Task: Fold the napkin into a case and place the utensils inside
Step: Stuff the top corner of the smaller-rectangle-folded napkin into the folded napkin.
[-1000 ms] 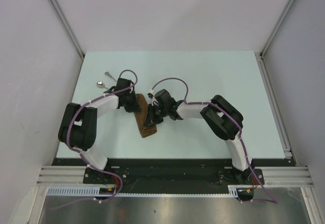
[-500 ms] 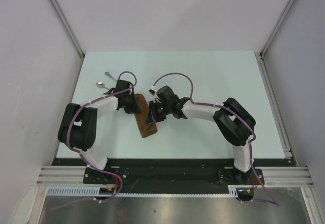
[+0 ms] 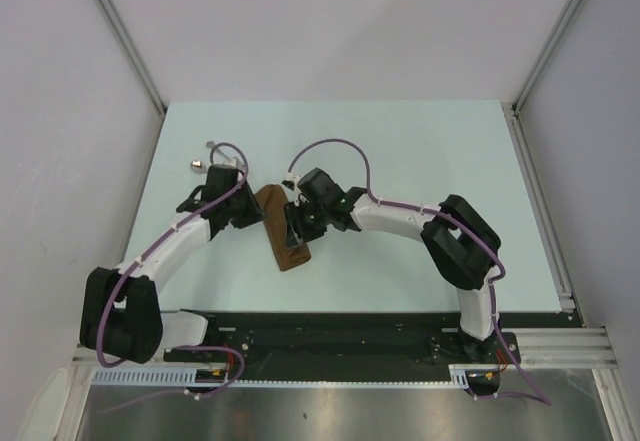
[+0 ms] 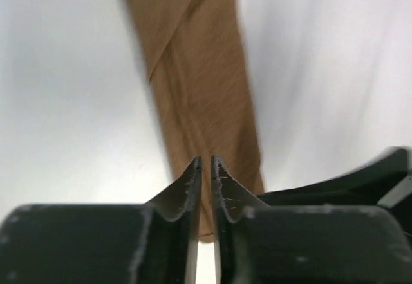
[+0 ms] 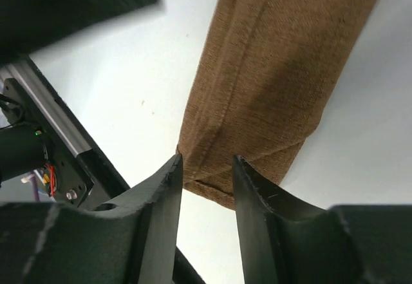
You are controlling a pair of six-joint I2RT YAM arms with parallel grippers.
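Note:
The napkin lies folded as the case (image 3: 291, 253), a narrow brown strip slanting on the pale table. My left gripper (image 3: 250, 215) is at the strip's far, left side, with its jaws shut and nothing between them. In the left wrist view the strip (image 4: 199, 97) runs away from the left gripper (image 4: 206, 165). My right gripper (image 3: 297, 227) hovers over the middle of the strip, open and empty. In the right wrist view the right gripper (image 5: 207, 163) frames the strip's near end (image 5: 277, 71). The spoon (image 3: 196, 166) and fork (image 3: 211, 145) lie beyond the left wrist, partly hidden by it.
The table (image 3: 430, 161) is walled by white panels left, right and behind. A black base rail (image 3: 330, 336) runs along the near edge. The right arm's black jaw body shows low on the right of the left wrist view (image 4: 380, 181).
My left arm has swung its elbow down and left, and its wrist has drawn back left off the strip. My right gripper has shifted slightly up and left over the strip.

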